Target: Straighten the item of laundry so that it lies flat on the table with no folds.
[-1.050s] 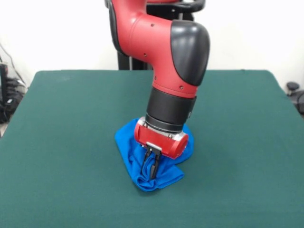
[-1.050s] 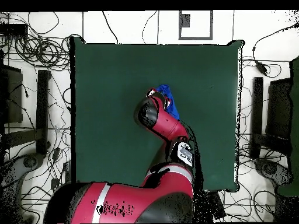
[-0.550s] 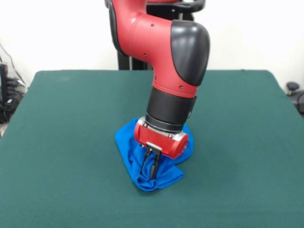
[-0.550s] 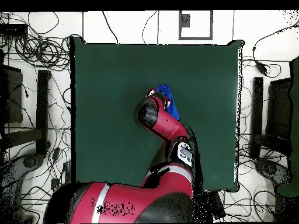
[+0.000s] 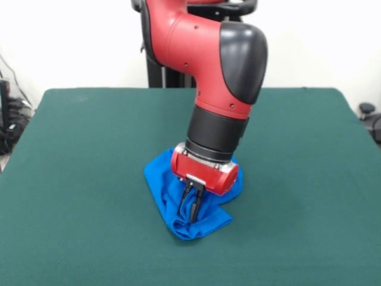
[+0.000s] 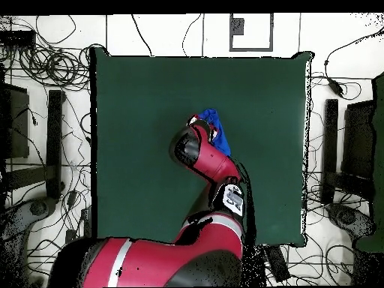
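Observation:
The item of laundry (image 5: pixel 196 217) is a bright blue shirt bunched into a folded heap near the middle of the green table (image 5: pixel 71 149). No lettering shows on it. My gripper (image 5: pixel 189 210) points down at a slant into the heap's front part, its two dark fingers drawn close together on a fold of the cloth. In the overhead view only a small blue piece of the shirt (image 6: pixel 215 126) shows beyond the arm's wrist, on the table (image 6: pixel 135 112). The arm hides the gripper itself there.
Green table stretches wide on every side of the heap. Cables and black stands (image 6: pixel 45 135) lie on the floor around the table. A dark object (image 5: pixel 366 110) sits off the right edge.
The arm's upper part has shifted slightly to the right in the front view. The gripper's fingers are still close together on the cloth. The shirt has barely moved.

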Motion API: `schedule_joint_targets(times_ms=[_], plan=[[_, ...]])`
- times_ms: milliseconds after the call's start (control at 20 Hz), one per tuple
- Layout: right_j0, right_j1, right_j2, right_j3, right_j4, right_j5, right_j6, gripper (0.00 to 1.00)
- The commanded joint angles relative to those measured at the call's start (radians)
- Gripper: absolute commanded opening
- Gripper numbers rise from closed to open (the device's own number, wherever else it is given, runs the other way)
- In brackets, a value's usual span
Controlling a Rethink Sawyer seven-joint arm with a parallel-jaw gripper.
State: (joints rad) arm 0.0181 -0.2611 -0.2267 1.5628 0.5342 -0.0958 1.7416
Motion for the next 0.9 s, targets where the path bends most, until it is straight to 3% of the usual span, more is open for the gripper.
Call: schedule_joint_targets(times_ms=[50,900], plan=[[-0.011,-0.015,0.075,0.161,-0.047,0.001,0.224,0.00],[-0.073,-0.081,0.135,0.276,-0.115,-0.066,0.267,0.00]])
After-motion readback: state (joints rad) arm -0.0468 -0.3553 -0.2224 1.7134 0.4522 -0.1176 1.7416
